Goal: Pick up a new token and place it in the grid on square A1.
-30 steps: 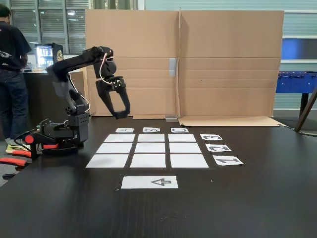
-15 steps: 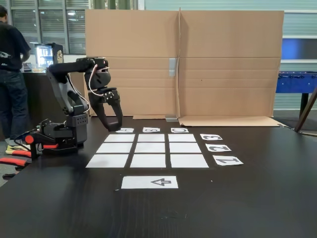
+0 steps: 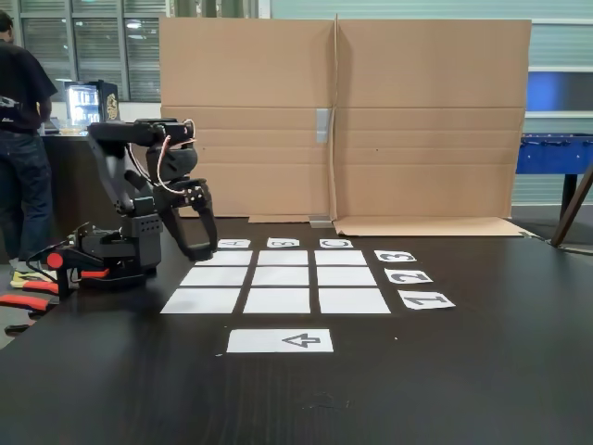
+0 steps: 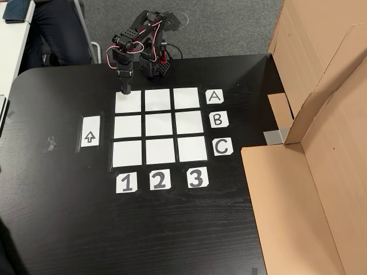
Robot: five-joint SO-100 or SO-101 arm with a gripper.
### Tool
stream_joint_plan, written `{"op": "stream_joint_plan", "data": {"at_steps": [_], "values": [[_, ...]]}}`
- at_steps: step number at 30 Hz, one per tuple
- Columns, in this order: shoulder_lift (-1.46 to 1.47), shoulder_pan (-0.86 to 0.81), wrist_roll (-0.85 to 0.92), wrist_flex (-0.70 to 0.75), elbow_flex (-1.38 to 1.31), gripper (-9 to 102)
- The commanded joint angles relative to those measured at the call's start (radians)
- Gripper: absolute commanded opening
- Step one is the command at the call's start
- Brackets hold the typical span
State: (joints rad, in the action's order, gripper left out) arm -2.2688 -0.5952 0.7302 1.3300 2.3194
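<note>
The black arm stands at the table's left in the fixed view. It is folded, and my gripper (image 3: 202, 252) points down beside the left column of the grid (image 3: 278, 276). In the other view my gripper (image 4: 125, 90) hangs at the outer edge of square A1 (image 4: 128, 103), the corner cell in line with the A card (image 4: 214, 96) and the 1 card (image 4: 127, 183). Square A1 (image 3: 202, 300) is the front-left cell in the fixed view, and its paper is bare. The fingers look close together. No token can be made out against the black gripper and table.
The arrow-printed sheet (image 3: 280, 341) lies in front of the grid. A cardboard wall (image 3: 343, 120) stands behind the table. Red-handled tools (image 3: 28, 301) lie at the table's left edge by the arm base (image 3: 111, 252). A person (image 3: 23, 130) stands at the far left.
The arm has folded back toward its base. The gripper came down and moved left, from high over the grid's back-left corner to low beside the left column.
</note>
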Motion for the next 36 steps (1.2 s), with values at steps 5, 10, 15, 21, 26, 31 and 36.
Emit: {"op": "stream_joint_plan", "data": {"at_steps": [5,10,15,21,26,31,36], "values": [[-0.069,-0.049,0.124,-0.021,0.043,11],[-0.06,-0.058,0.187,-0.077,0.083,11],[-0.057,-0.058,0.221,-0.126,0.124,11],[-0.034,-0.066,0.261,-0.196,0.17,11],[-0.002,-0.067,0.276,-0.244,0.193,11],[0.071,-0.081,0.287,-0.301,0.202,11],[0.137,-0.094,0.296,-0.328,0.201,11]]}}
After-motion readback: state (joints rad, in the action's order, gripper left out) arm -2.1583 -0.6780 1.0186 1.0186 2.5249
